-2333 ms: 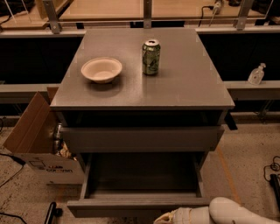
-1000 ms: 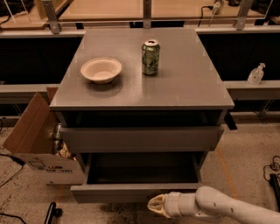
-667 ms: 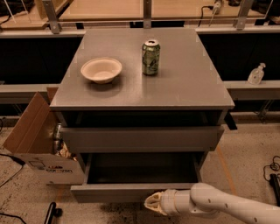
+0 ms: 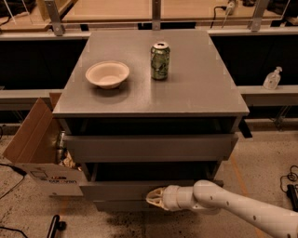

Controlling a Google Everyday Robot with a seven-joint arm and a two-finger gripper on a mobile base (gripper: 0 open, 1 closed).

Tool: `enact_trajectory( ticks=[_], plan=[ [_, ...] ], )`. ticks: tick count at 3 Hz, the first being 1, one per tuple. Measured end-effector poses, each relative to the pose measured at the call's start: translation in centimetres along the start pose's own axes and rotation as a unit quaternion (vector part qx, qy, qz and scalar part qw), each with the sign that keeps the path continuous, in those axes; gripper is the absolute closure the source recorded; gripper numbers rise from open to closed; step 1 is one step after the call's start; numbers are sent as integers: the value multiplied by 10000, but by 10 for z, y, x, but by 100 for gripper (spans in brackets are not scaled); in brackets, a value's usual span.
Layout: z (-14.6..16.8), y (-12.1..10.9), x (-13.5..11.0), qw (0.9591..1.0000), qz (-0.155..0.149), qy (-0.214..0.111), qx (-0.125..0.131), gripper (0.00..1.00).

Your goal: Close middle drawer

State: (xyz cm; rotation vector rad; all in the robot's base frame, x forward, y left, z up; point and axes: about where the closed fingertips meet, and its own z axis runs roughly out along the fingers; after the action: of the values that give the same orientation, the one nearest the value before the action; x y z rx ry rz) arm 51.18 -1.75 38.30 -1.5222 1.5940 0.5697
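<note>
Here the pincer (image 4: 155,198) touches the middle drawer (image 4: 116,189) front (drawer ajar).

Speckled floor (image 4: 263,183), cardboard box (image 4: 31,148) at left, wooden tabletop (image 4: 116,10) behind, grey ledges (image 4: 28,95)

Middle drawer (image 4: 121,189): matte grey panel, smooth. End effector (image 4: 154,198) at its front: pale cream, smooth plastic look. Arm (image 4: 233,207): white, glossy. Surface (image 4: 195,88): grey, faint sheen. Bowl (image 4: 107,74): matt, paper-like. Can (image 4: 159,61): shiny metal, green print. Box (image 4: 32,139): brown cardboard, printed white side. Floor (image 4: 28,209): speckled, rough.
</note>
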Motion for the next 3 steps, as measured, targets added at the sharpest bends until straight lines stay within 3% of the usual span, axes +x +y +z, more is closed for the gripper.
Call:
enact_trajectory(
  ticks=[1, 2, 3],
  plan=[
    [20, -30, -12, 9989, -385, -251, 22, 100],
    [32, -43, -16, 9975, -564, -434, -2, 100],
    [35, -40, -18, 9958, -626, -651, -120, 100]
  ],
)
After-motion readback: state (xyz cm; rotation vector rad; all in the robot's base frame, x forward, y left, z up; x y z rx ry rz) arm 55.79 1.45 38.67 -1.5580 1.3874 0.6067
